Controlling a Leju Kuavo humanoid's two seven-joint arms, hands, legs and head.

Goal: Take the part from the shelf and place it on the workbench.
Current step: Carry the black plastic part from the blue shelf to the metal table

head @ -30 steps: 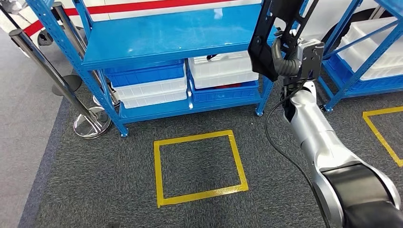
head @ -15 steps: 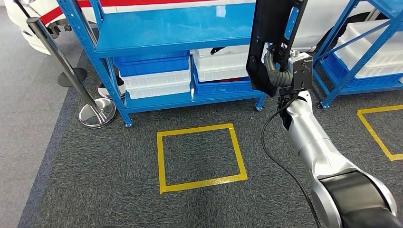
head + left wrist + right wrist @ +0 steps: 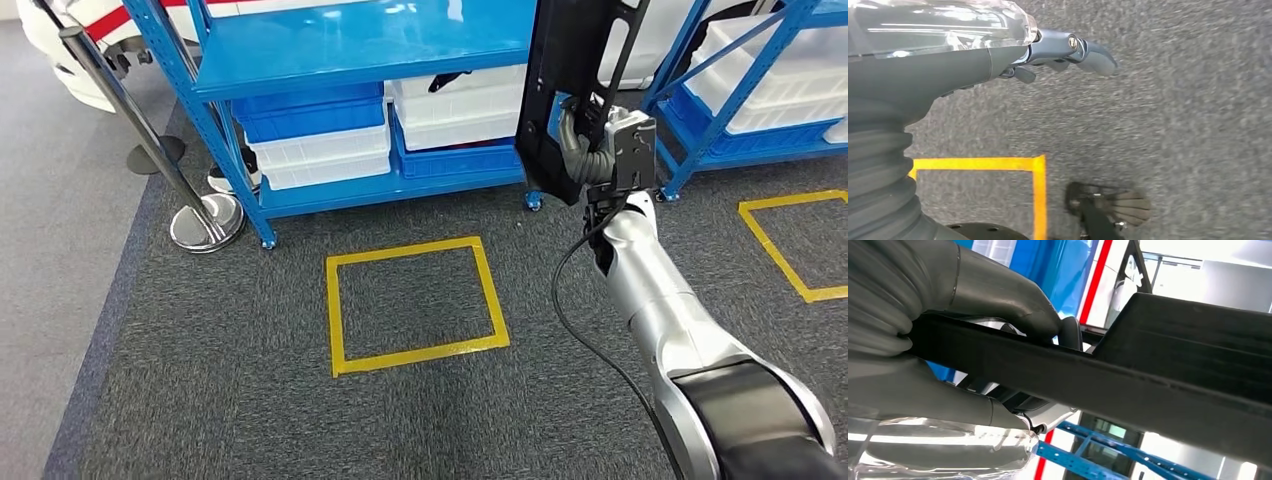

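Our right hand [image 3: 583,135] grips the black part [image 3: 570,70] upright before the blue shelf [image 3: 360,45]. Our left hand [image 3: 1058,52] hangs over carpet, fingers loosely apart, holding nothing.

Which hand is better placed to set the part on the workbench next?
Right, probably: the right hand already grips the black part, raised upright. The left hand hangs over the carpet holding nothing.

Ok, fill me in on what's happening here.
The robot's right hand grips a long black part, held upright in front of the blue shelf. The left hand holds nothing and hangs over the grey carpet. The part is off the shelf but not yet set down on any workbench.
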